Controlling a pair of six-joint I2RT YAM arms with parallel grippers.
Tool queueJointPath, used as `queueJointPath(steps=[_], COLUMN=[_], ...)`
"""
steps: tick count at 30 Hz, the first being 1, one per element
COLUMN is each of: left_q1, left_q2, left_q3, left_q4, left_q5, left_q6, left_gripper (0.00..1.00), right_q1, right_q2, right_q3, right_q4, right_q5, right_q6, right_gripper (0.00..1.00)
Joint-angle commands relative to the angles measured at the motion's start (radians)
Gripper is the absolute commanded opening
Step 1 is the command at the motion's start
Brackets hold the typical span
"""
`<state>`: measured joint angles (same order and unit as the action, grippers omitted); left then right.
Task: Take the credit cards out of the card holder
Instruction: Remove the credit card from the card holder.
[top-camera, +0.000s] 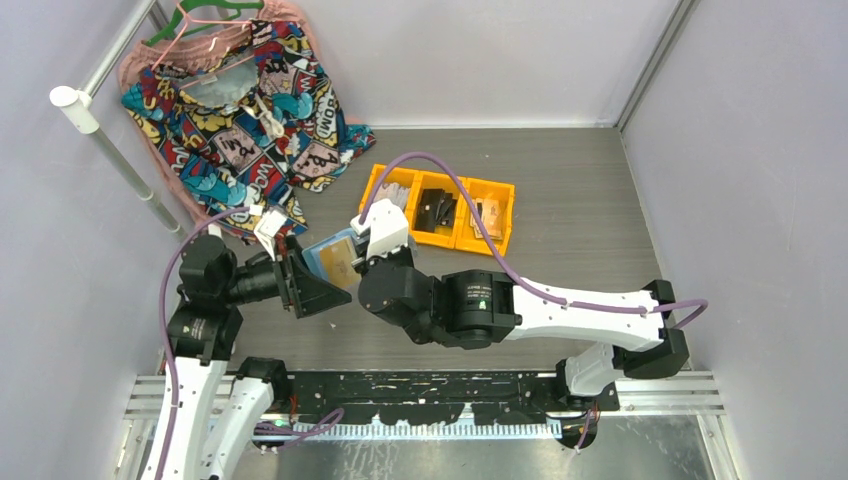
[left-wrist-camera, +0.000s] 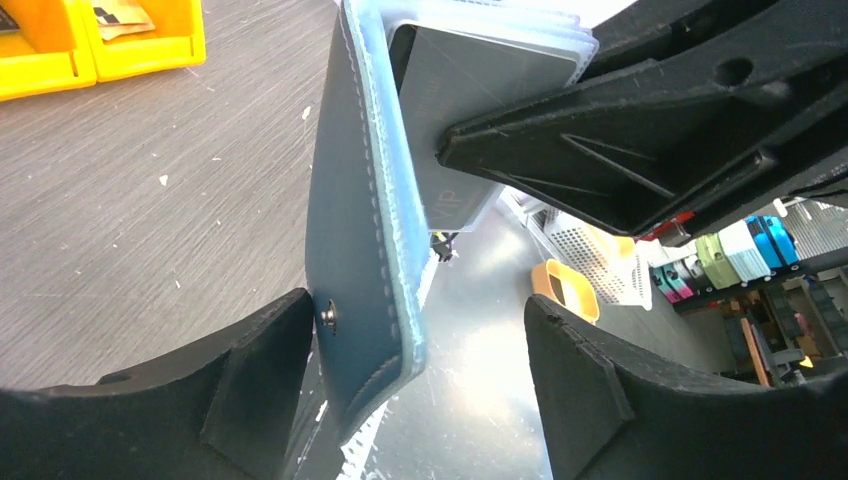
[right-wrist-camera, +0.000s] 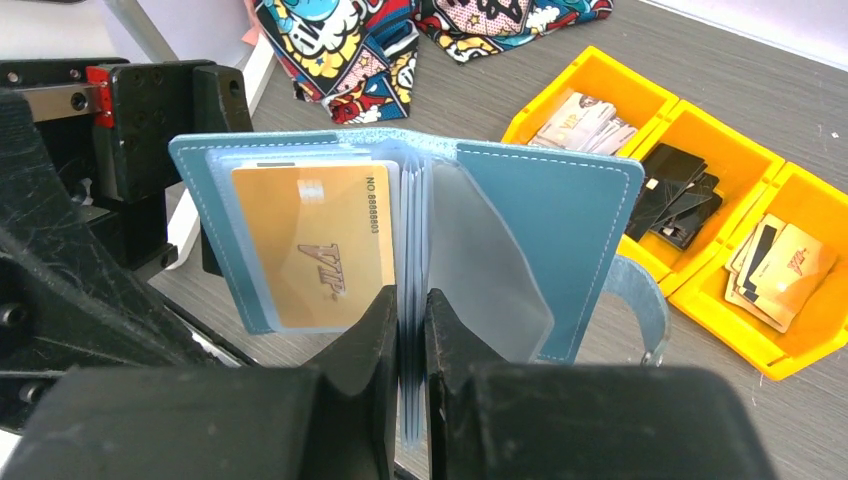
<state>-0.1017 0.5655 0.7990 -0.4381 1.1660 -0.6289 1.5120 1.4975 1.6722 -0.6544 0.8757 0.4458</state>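
Card holder (right-wrist-camera: 540, 235) is held open off the tabletop (top-camera: 580, 200), just on the arm-base side of the yellow bins (top-camera: 511, 210). The right wrist view shows the right tool (right-wrist-camera: 410, 305) pressed together on the clear sleeves (right-wrist-camera: 490, 270) at the spine, with a gold card (right-wrist-camera: 315, 245) in the sleeve farther from the bins. Only the left wrist view shows the left tool (left-wrist-camera: 415, 320) spread wide: the outer cover, at its snap (left-wrist-camera: 328, 316), lies against one finger and stands apart from the other. In the top view both tools meet at the holder, but the fingers are too small to judge.
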Motion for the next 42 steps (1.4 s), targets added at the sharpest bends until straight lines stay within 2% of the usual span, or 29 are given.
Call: queueJointPath(steps=[1, 4, 9, 12, 16, 17, 19, 20, 22, 25, 27, 31, 36, 42], left_q1=[0.002, 0.002, 0.001, 0.002, 0.002, 0.002, 0.002, 0.002, 0.001, 0.002, 0.001, 0.002, 0.002, 0.002], left_q2=[-0.019, -0.022, -0.018, -0.014, 0.004, 0.01, 0.02, 0.022, 0.032, 0.053, 0.077, 0.121, 0.1, 0.092], left_q3=[0.012, 0.004, 0.033, 0.046, 0.066, 0.07, 0.074, 0.076, 0.082, 0.104, 0.129, 0.141, 0.12, 0.138], left_q4=[0.042, 0.034, -0.024, -0.008, -0.017, -0.022, -0.022, -0.022, -0.029, -0.105, -0.188, -0.279, -0.214, -0.167], left_q5=[0.035, 0.019, -0.07, -0.108, -0.122, -0.12, -0.103, -0.1, -0.108, -0.169, -0.24, -0.281, -0.202, -0.075], left_q6=[0.023, 0.046, 0.112, 0.097, 0.089, 0.085, 0.074, 0.067, 0.057, 0.084, 0.122, 0.18, 0.141, 0.1], left_gripper=[0.76, 0.69, 0.3, 0.13, 0.01, 0.0, 0.0, 0.0, 0.0, 0.0, 0.0, 0.0, 0.0, 0.0], right_q1=[0.008, 0.008, 0.007, 0.001, -0.013, -0.021, -0.048, -0.07, -0.137, -0.179, -0.18, -0.18, -0.218, -0.344], right_q2=[-0.016, -0.045, -0.189, -0.259, -0.329, -0.353, -0.379, -0.391, -0.411, -0.445, -0.462, -0.435, -0.303, -0.292], right_q3=[0.053, 0.023, -0.174, -0.276, -0.355, -0.368, -0.388, -0.39, -0.384, -0.355, -0.327, -0.322, -0.295, -0.366], right_q4=[0.035, 0.063, 0.288, 0.379, 0.4, 0.395, 0.372, 0.349, 0.278, 0.214, 0.206, 0.308, 0.353, 0.453], right_q5=[0.047, 0.028, -0.139, -0.236, -0.27, -0.272, -0.287, -0.29, -0.292, -0.205, -0.177, -0.394, -0.683, -0.924], right_q6=[-0.004, -0.002, -0.015, -0.015, 0.015, 0.022, 0.035, 0.049, 0.087, 0.113, 0.111, 0.108, 0.165, 0.272], right_gripper=[0.01, 0.01, 0.01, 0.01, 0.06, 0.12, 0.31, 0.36, 0.43, 0.5, 0.51, 0.52, 0.56, 0.56])
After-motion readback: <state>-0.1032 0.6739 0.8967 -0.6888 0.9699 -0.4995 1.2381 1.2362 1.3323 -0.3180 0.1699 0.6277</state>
